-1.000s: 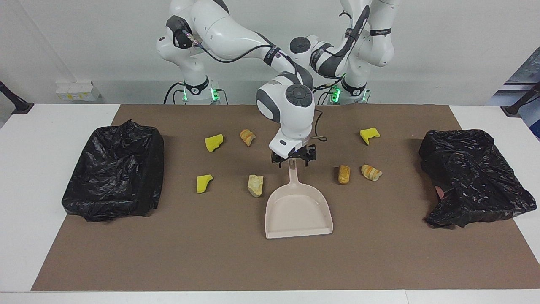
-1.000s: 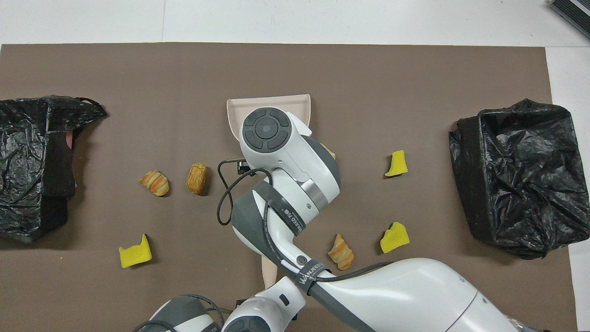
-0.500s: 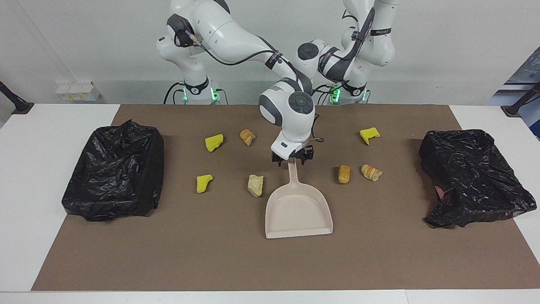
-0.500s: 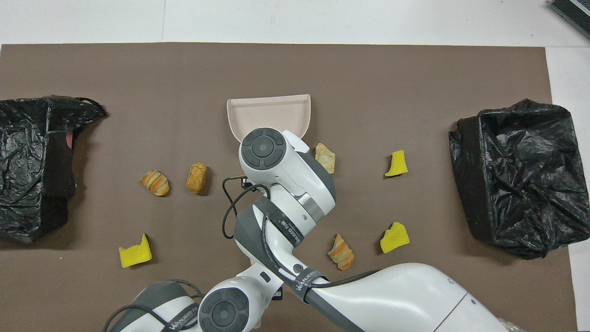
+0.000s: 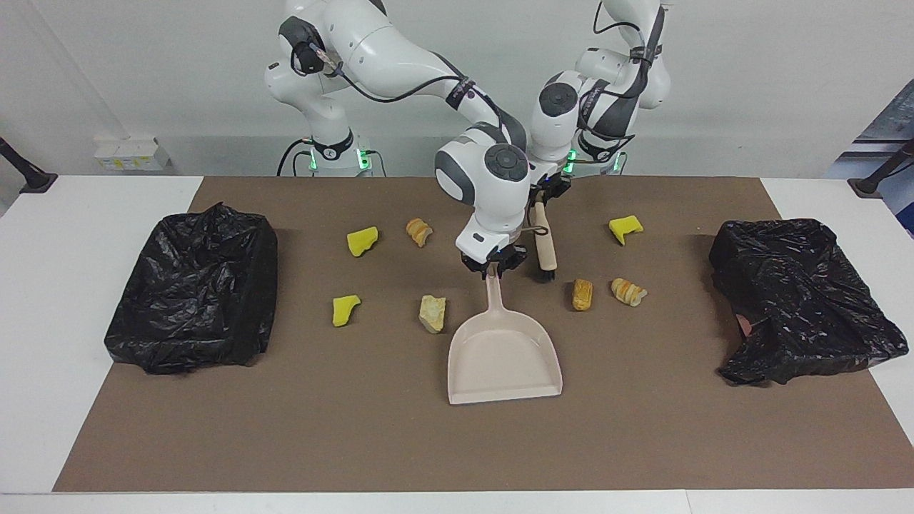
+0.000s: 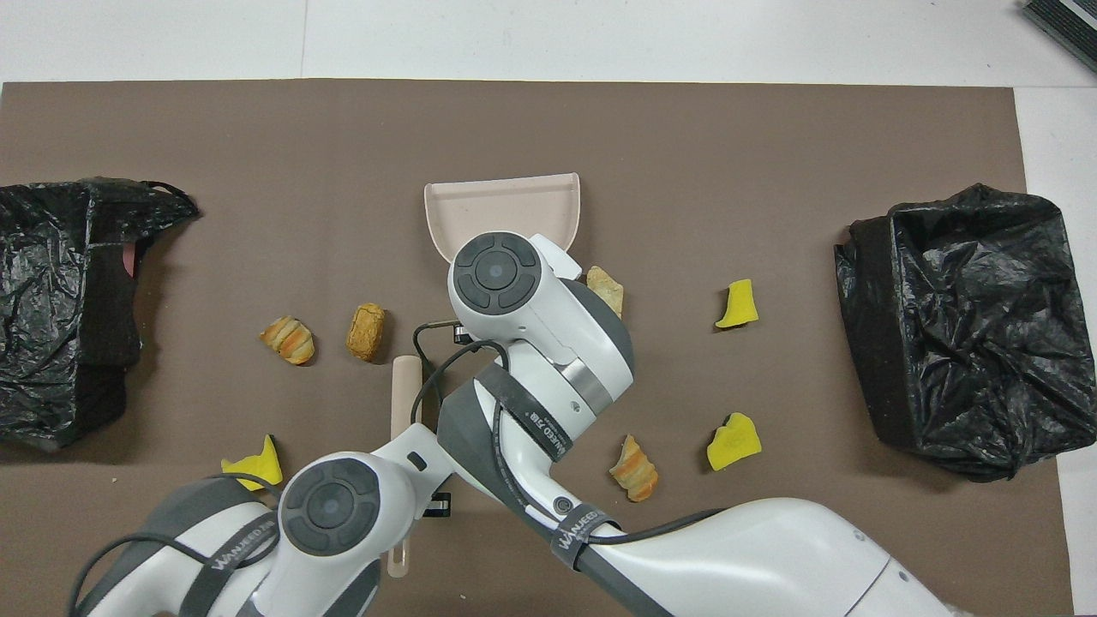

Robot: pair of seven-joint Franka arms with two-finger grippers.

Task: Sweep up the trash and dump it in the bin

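yellow sponge chunks: 3 [image 5: 363, 240] [image 5: 345, 309] [image 5: 625, 228]
striped rolls: 2
plain golden roll: 1
beige rock-like piece: 1 [image 5: 433, 313]
dustpan: 1 [image 5: 504, 357]
brush: 1 [image 5: 545, 246]
black-bagged bins: 2 [image 5: 193, 289] [image 5: 800, 300]
arms: 2

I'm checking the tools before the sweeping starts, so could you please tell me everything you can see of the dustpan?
The dustpan is pale beige, plastic-looking, with a wide shallow tray, raised side walls and a long narrow handle. It lies flat on the brown mat at the table's middle, empty, its open edge pointing away from the robots and its handle toward them. The right pincer is closed on the handle's end. A pale rock-like lump lies close beside the tray, apart from it.
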